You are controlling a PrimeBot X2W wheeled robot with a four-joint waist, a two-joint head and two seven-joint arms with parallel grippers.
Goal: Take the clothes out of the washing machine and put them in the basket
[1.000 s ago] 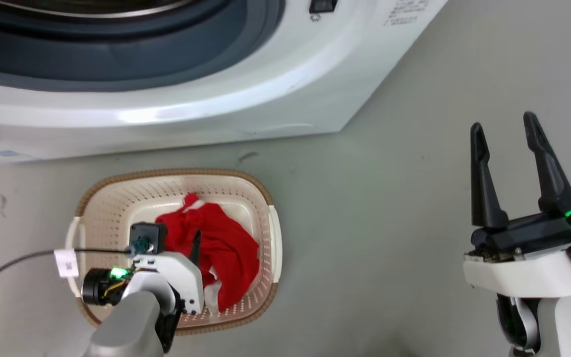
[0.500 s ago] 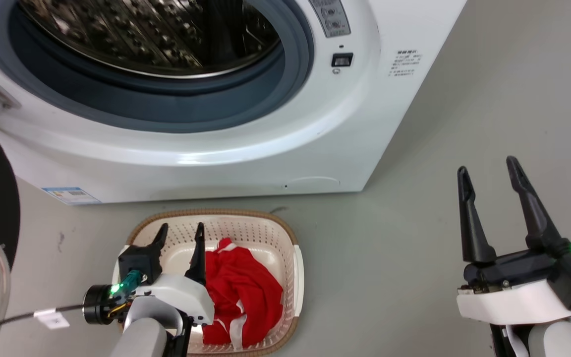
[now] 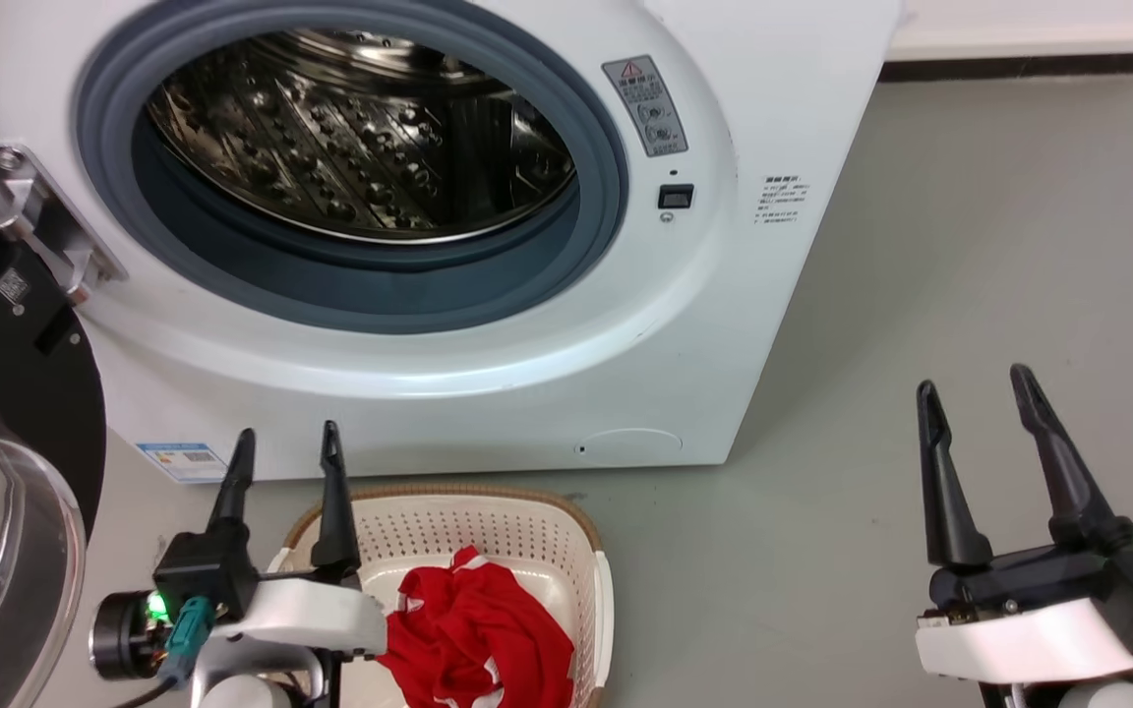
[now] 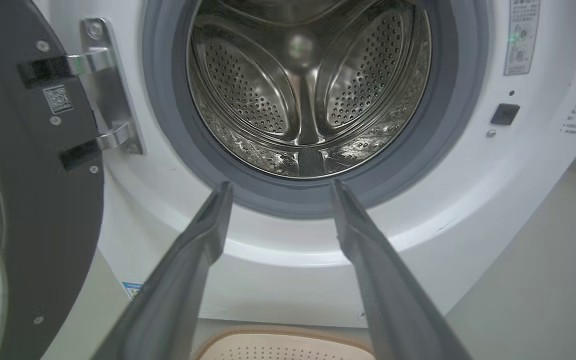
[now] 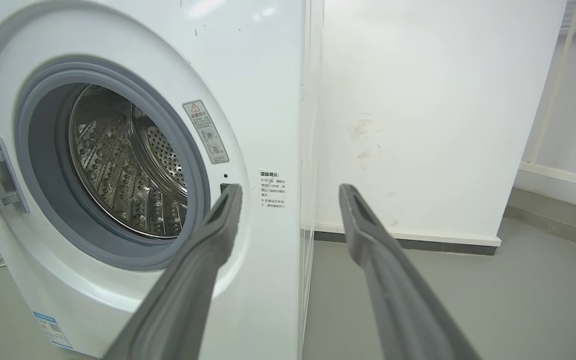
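Grey floor (image 3: 921,246) bears the basket (image 3: 488,511), clothes (image 3: 478,639) now inside. My left jaws have lifted clear; both hang parted, washing machine (image 3: 527,393) seemingly empty.

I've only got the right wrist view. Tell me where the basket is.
Observer: The basket stands on the floor, close in front of the washing machine, below its round opening.
Operator: Now tell me what's in it.
Observer: Red clothes lie bunched inside it.
Operator: Report the left gripper.
Observer: The left gripper is open and holds nothing. In the head view it is over the basket's left end, with its fingers pointing toward the washing machine.
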